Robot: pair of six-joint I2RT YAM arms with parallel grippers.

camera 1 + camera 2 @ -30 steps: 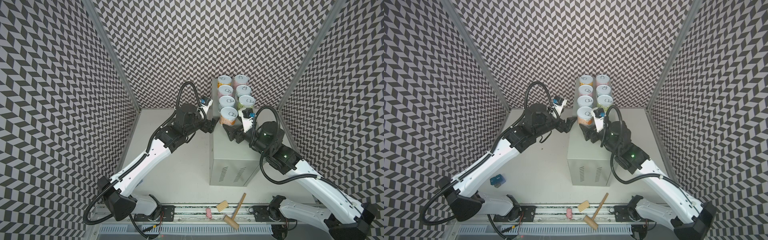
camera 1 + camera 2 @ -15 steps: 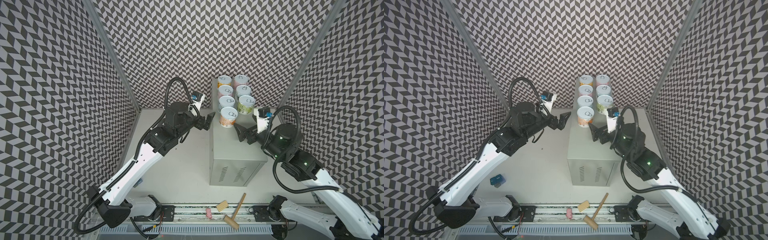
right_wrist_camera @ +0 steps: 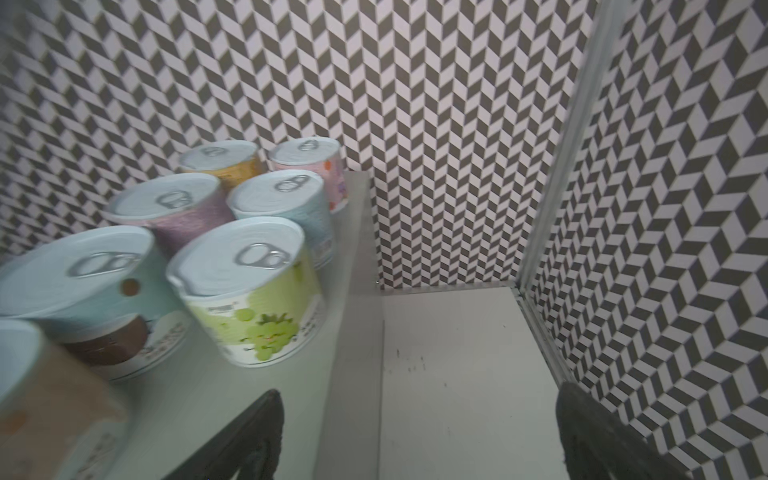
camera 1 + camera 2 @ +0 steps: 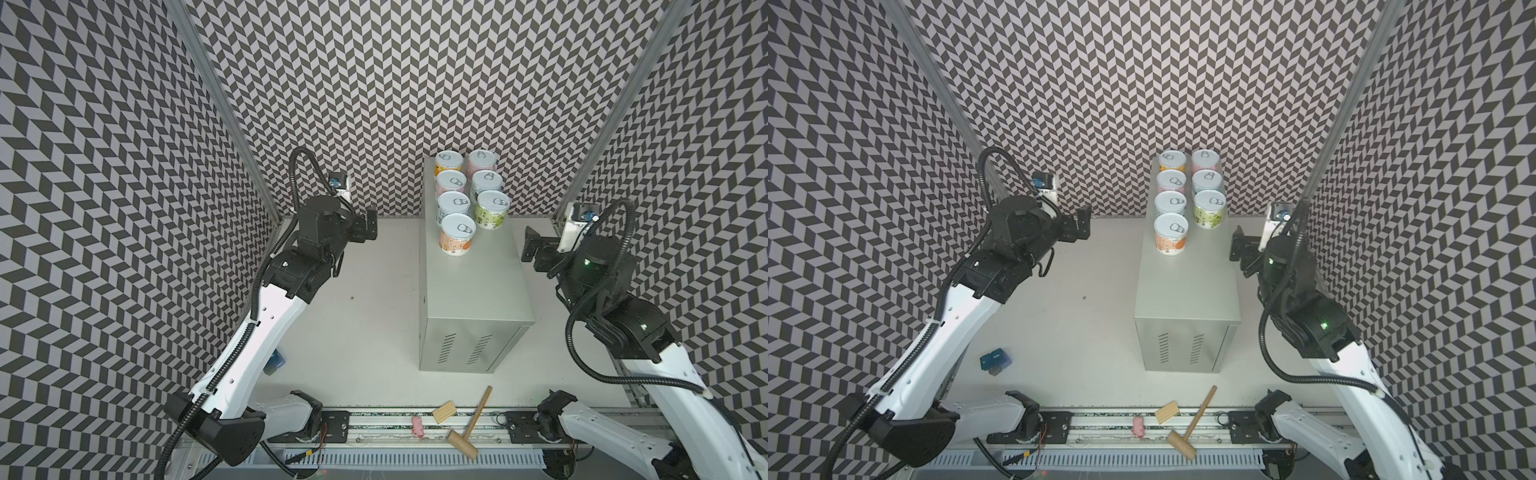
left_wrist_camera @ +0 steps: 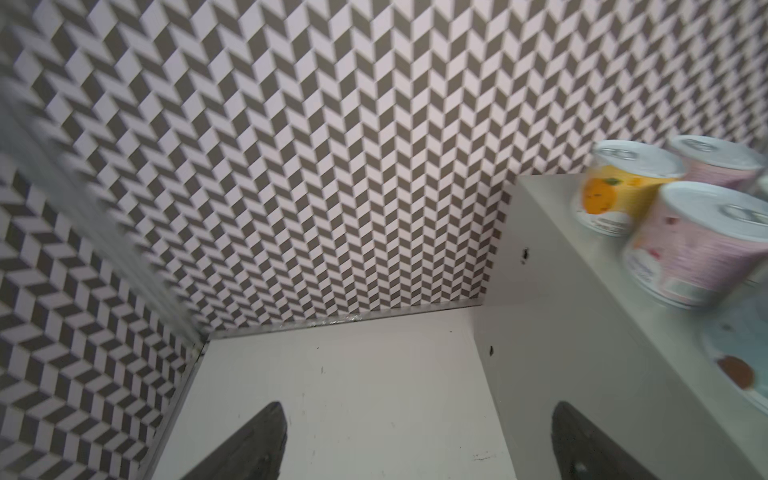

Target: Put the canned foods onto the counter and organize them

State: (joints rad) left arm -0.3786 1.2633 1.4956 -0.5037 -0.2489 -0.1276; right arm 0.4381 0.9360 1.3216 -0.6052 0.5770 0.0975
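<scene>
Empty and gaping, left jaws hang clear of the tall pale grey metal table [image 4: 473, 291]; right jaws gape empty opposite. Seven pastel-labelled silver-lidded cans [image 4: 457, 227] stand on it, two rows. Only the right wrist view shows grapes on the green can [image 3: 253, 299].

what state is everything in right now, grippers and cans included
left gripper, open, empty
right gripper, open, empty
seven cans, upright, lids sealed, in two rows on the counter, none held
wooden mallet, lying flat at the front edge
wooden block, lying beside the mallet
</scene>
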